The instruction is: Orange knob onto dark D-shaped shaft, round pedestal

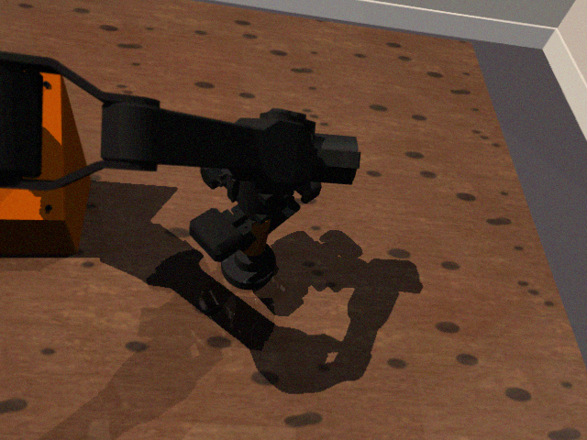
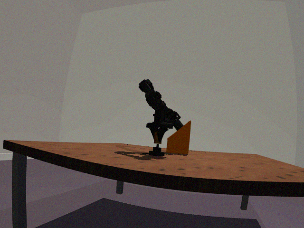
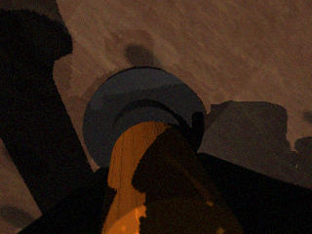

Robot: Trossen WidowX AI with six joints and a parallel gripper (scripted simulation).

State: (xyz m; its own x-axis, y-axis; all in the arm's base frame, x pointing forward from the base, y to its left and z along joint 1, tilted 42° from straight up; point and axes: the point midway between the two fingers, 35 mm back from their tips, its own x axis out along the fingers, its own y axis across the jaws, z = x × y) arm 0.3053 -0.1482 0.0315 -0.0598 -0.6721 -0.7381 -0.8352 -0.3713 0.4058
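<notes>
The orange knob (image 1: 259, 238) (image 2: 156, 138) (image 3: 131, 161) is upright between the fingers of my gripper (image 1: 256, 233) (image 2: 157, 140) (image 3: 153, 169), which is shut on it. The dark round pedestal (image 1: 241, 280) (image 2: 156, 153) (image 3: 146, 80) stands on the table below the knob. In the exterior view a short piece of the dark shaft (image 2: 157, 145) shows between the knob's underside and the pedestal, so the knob is above the pedestal. Whether the shaft's tip is inside the hole I cannot tell. The knob hides the shaft in the wrist view, and both flat sides are hidden.
The orange arm base (image 1: 71, 208) (image 2: 178, 142) stands close to the pedestal. The arm reaches over from it and casts dark shadows around the pedestal. The spotted wooden table (image 1: 403, 302) (image 2: 208, 174) ends at an edge on the right in the top view.
</notes>
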